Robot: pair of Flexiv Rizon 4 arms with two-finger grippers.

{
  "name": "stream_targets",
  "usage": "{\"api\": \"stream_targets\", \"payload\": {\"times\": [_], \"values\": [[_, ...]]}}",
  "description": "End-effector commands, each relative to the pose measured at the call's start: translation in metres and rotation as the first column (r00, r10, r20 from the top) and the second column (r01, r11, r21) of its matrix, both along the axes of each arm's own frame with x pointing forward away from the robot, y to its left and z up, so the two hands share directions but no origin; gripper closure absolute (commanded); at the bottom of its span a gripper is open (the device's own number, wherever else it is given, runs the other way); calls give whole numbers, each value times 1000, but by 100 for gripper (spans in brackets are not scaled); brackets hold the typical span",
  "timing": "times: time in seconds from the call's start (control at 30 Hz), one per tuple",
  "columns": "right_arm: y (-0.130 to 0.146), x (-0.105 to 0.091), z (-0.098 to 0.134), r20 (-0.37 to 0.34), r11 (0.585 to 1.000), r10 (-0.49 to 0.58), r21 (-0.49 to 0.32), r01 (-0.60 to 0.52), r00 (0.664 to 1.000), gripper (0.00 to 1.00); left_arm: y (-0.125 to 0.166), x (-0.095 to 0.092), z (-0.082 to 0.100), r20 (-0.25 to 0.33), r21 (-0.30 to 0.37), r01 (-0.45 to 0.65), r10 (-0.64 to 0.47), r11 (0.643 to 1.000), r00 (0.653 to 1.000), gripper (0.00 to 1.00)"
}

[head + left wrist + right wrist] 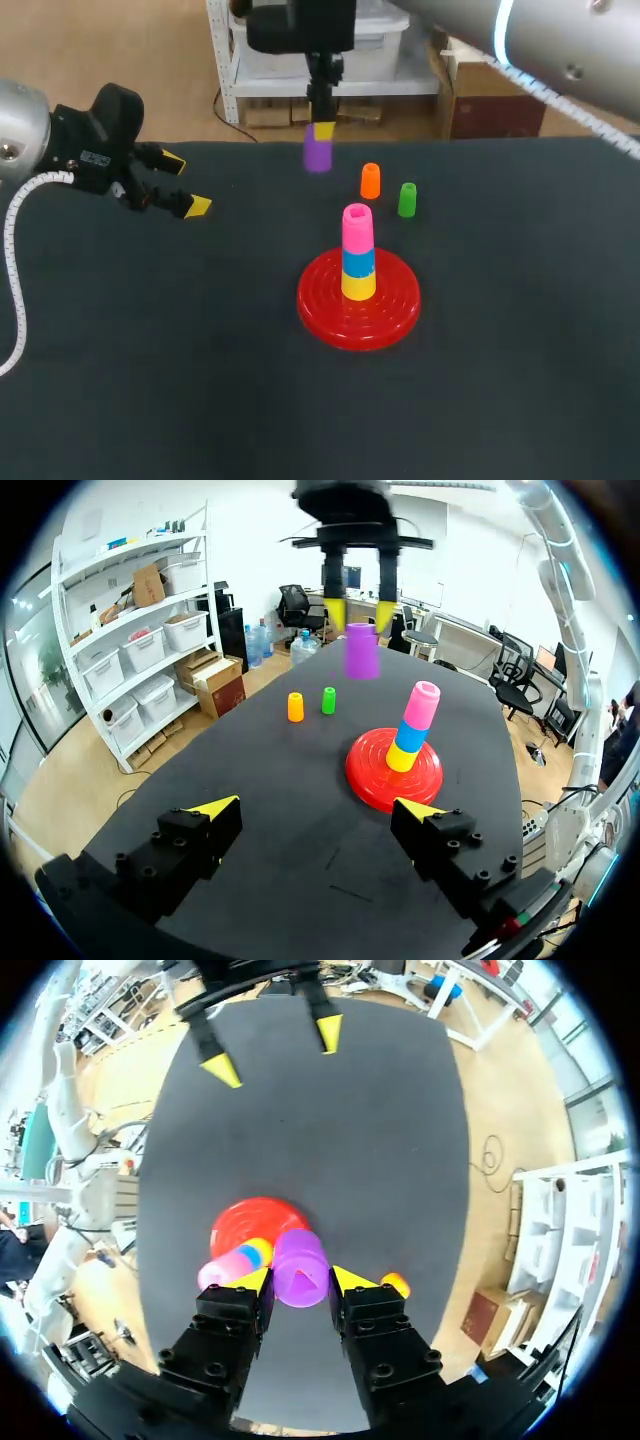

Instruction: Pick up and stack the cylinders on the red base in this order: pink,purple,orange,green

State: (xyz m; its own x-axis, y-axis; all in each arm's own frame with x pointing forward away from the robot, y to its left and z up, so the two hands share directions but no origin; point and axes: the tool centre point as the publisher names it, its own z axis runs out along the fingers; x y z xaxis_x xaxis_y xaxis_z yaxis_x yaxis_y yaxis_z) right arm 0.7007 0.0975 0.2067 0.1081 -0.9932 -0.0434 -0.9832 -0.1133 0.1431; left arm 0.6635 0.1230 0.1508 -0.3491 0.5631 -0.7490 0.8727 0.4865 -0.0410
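Observation:
My right gripper [322, 130] is shut on the purple cylinder [317, 154], holding it in the air above the far middle of the table; the wrist view shows the purple cylinder [300, 1268] between its two fingers. On the red base [358, 298] stands a stack of yellow, blue and pink cylinders, the pink cylinder [357, 228] on top. The orange cylinder [370, 181] and the green cylinder [407, 199] stand upright behind the base. My left gripper [185, 184] hangs open and empty at the far left, seen as the left gripper [315, 810] in its own view.
The dark table [150, 380] stretches wide in front of the base and to both sides.

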Motion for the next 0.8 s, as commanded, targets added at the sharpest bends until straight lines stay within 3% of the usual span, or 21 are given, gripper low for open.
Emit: {"api": "stream_targets", "payload": {"times": [0.03,0.27,0.47,0.63,0.8], "values": [[-14,-50,3,138,1000,-18,8,17,990,100,0,1,-1,-1,2,1,-1,1000,1000,0],[-23,-72,19,151,999,-39,1,39,988,100,0,1,-1,-1,2,1,-1,1000,1000,0],[-30,-88,17,181,998,-69,14,68,981,100,0,1,-1,-1,2,1,-1,1000,1000,0],[-37,-90,8,233,991,-82,-82,103,969,100,0,1,-1,-1,2,1,-1,1000,1000,0],[-42,-89,11,251,986,-99,-104,129,963,100,0,1,-1,-1,2,1,-1,1000,1000,0]]}}
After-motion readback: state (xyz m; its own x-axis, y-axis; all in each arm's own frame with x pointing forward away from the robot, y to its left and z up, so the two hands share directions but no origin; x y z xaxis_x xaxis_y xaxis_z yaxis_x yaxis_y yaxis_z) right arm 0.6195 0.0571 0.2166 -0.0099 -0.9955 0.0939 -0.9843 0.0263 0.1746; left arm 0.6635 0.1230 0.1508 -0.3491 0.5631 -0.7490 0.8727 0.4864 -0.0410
